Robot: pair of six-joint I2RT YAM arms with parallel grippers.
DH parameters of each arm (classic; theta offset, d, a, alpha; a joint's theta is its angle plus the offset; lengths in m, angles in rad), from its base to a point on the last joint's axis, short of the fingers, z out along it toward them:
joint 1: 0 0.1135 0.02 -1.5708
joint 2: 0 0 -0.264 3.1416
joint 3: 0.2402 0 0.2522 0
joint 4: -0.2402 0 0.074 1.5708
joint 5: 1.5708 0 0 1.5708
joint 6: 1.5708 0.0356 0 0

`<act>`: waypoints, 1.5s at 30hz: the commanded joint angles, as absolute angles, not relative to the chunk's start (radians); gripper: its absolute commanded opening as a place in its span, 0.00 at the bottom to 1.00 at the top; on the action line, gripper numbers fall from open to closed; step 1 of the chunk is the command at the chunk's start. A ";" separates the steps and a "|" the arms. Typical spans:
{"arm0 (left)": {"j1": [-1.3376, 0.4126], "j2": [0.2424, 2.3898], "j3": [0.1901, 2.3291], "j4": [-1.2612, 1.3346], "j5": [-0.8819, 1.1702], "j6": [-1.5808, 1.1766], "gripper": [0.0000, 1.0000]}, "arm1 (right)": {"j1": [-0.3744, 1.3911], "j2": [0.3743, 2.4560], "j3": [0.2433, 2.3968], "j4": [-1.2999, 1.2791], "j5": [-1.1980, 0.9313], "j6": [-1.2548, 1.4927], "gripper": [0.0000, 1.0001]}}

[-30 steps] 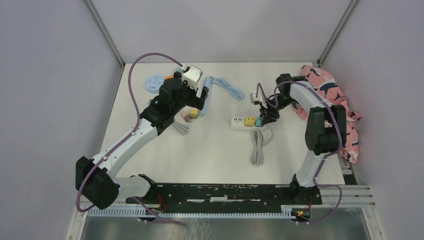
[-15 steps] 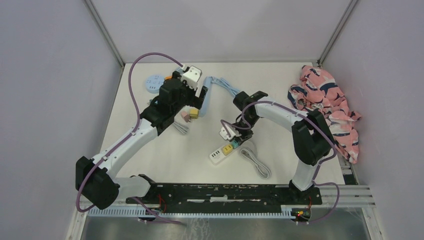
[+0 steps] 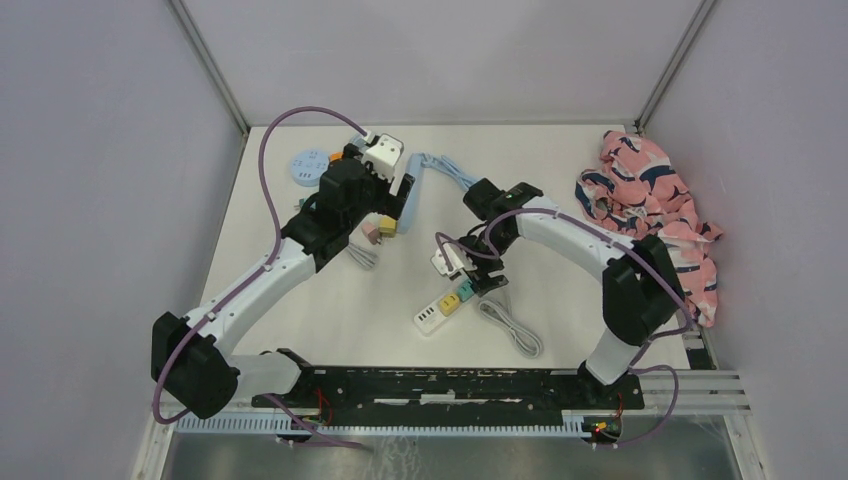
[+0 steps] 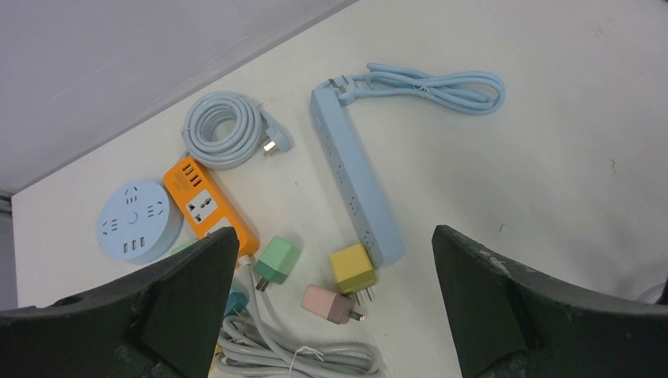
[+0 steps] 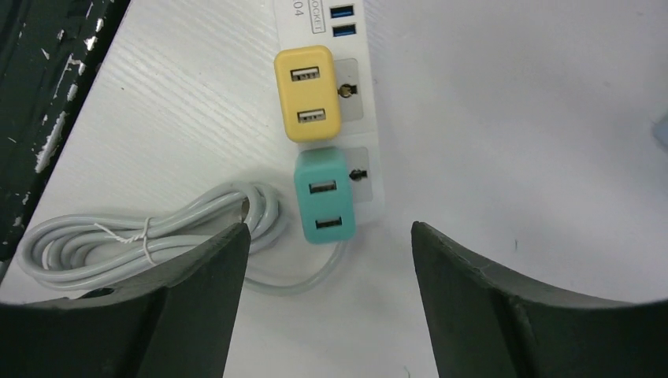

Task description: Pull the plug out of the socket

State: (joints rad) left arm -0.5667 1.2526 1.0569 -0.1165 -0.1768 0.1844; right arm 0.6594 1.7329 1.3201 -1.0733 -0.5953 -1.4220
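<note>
1. Nearest the arm bases, a bundled grey cord [image 5: 142,236] lies on the surface [image 3: 350,310]. Its loop curls just beside the teal plug [image 5: 323,197].
2. The teal plug sits in the white power strip [image 5: 358,94], touching the yellow plug [image 5: 307,93] seated next to it. Each shows two USB ports facing up.
3. The right pincer [image 5: 327,236] hangs over them, its fingers spread wide to either side of the teal plug and touching nothing.
4. Past the yellow plug, by two blue USB ports, the strip's print is cropped: only "OCKET" and "04" can be read.
5. Farther left, the left pincer [image 4: 331,236] is spread wide and empty above a loose green plug [image 4: 277,260], a loose yellow plug [image 4: 353,268], a pink plug [image 4: 329,303] and a second grey cord [image 4: 291,358].
6. Beyond those lie a light blue power strip [image 4: 356,181], an orange strip [image 4: 206,206], a round blue socket [image 4: 138,220] and a coiled pale cable [image 4: 224,130].
7. At the far right edge a pink patterned cloth [image 3: 655,200] is heaped.
</note>
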 commanded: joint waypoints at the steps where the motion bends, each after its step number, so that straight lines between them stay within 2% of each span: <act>1: -0.563 1.247 1.060 -0.063 -0.182 0.218 0.99 | 0.602 1.599 1.358 -1.123 -0.685 -1.340 0.81; 10: -0.563 1.232 1.097 -0.093 -0.096 0.167 0.99 | 0.513 1.379 1.179 -1.135 -0.935 -1.378 0.84; 14: -0.562 1.233 1.127 -0.111 -0.022 0.101 0.99 | 0.508 1.342 1.098 -1.137 -0.970 -1.373 0.80; 19: -0.562 1.202 1.121 -0.100 0.118 -0.085 0.99 | 0.516 1.346 1.034 -1.185 -0.944 -1.431 0.68; 25: -0.563 1.059 0.826 0.162 0.251 -0.403 1.00 | 0.568 1.356 0.988 -1.098 -0.865 -1.378 0.50; 28: -0.566 0.982 0.607 0.397 0.350 -0.484 0.93 | 0.637 1.377 0.974 -1.062 -0.811 -1.365 0.39; 31: -0.591 0.938 0.432 0.560 0.352 -0.513 0.90 | 0.705 1.412 0.959 -1.054 -0.753 -1.393 0.30; 38: -0.767 0.889 0.261 0.649 0.196 -0.323 0.90 | 0.830 1.536 0.917 -0.992 -0.537 -1.432 0.27; 45: -0.804 0.898 0.094 0.877 0.189 -0.243 0.90 | 0.821 1.552 0.901 -0.939 -0.287 -1.380 0.29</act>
